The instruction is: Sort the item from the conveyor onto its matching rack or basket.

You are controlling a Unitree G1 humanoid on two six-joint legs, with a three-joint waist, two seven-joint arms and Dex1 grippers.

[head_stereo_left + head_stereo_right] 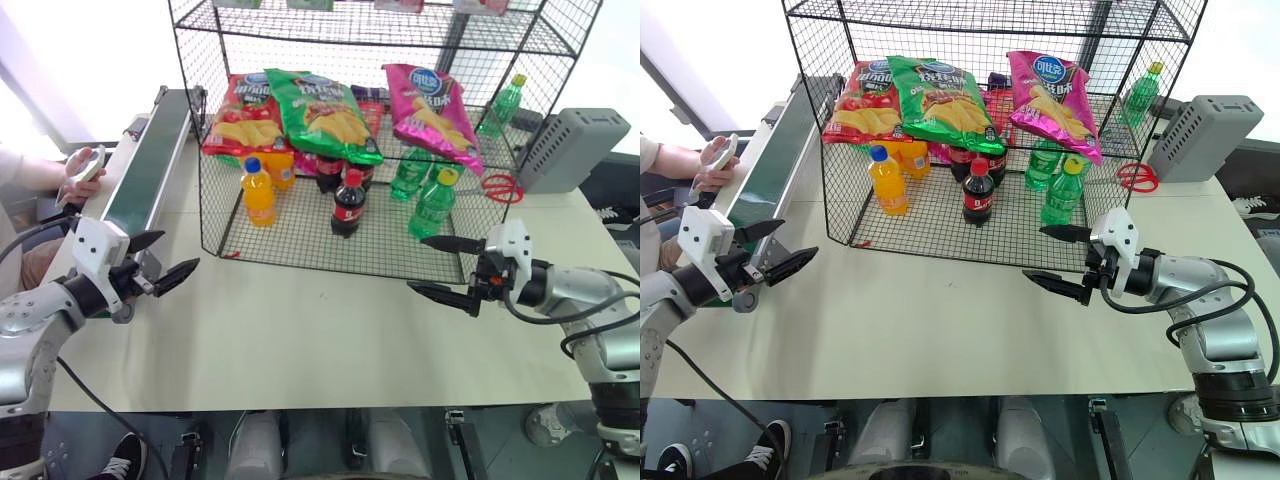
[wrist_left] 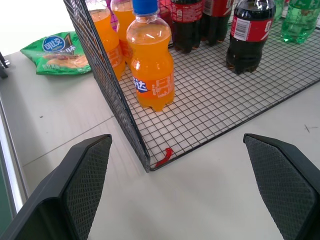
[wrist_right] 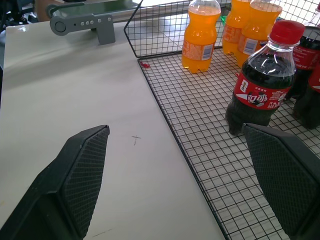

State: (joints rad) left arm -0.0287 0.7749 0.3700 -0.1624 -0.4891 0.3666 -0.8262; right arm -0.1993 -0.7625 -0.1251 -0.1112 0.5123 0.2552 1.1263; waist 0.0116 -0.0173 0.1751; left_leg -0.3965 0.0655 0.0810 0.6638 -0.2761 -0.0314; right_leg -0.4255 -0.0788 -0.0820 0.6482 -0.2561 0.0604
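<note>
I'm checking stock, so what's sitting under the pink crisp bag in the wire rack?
Under the pink crisp bag, green soda bottles stand on the black wire rack's bottom grid. The bag covers the shelf it rests on and the rear bottles' tops.

A pale cream counter [image 1: 300, 330] fills the foreground under bright light. Strong white daylight washes out the area behind it. Dark floor [image 1: 790, 440] shows below the counter's near edge.
</note>
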